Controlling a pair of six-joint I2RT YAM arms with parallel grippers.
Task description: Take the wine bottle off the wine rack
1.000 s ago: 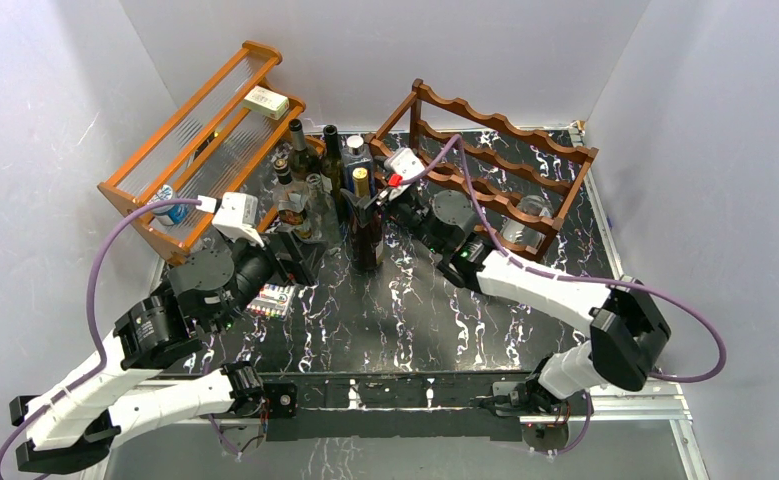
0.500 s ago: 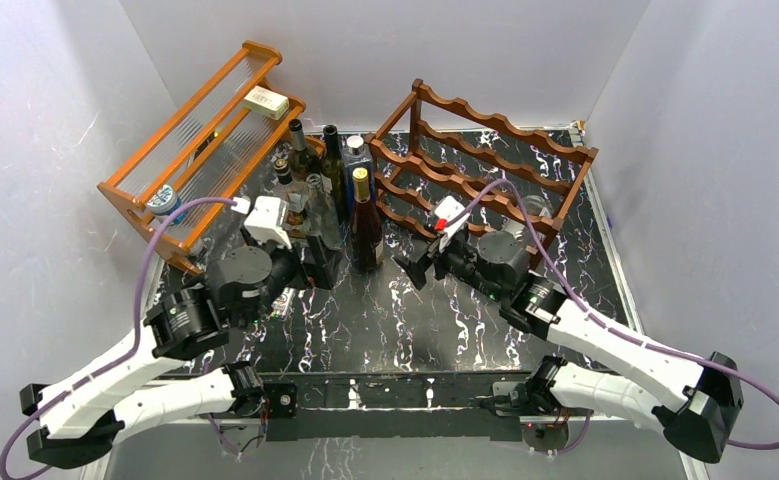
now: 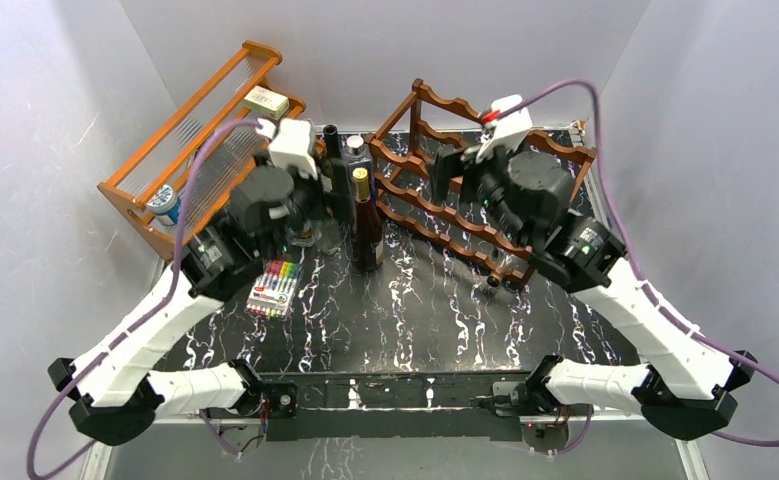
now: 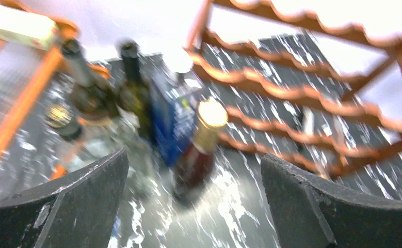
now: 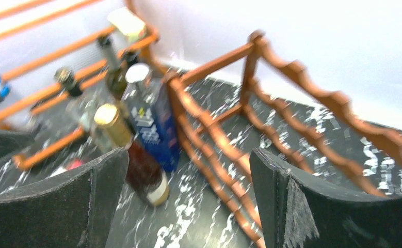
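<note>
"Reddish-brown wood, wavy rails in tiers: I have the wine rack (image 3: 420, 200) at the back right of the black marbled table (image 3: 415, 320)."

"And the wine bottle?"

"The wine bottle (image 3: 367, 228), dark glass with a gold cap, stands upright on the table just beside the rack's left end, clear of the rails. A blue bottle (image 3: 358, 158) sits right behind it. I cannot tell whether they touch."

"What are your grippers doing?"

"On my left wrist view the left gripper (image 4: 192, 157) has its fingers spread wide with nothing between them, and the bottle shows in the gap well below. The right gripper (image 5: 187, 155) is spread the same way and holds nothing. Both wrist views are blurred."

"Where are the arms?"

"From above, my right wrist hangs over the rack's upper rails. My left wrist hangs over the cluster of dark bottles (image 3: 330, 165) near the orange shelf (image 3: 195, 130). A pack of coloured markers (image 3: 273, 290) lies on the table near the left arm."
</note>
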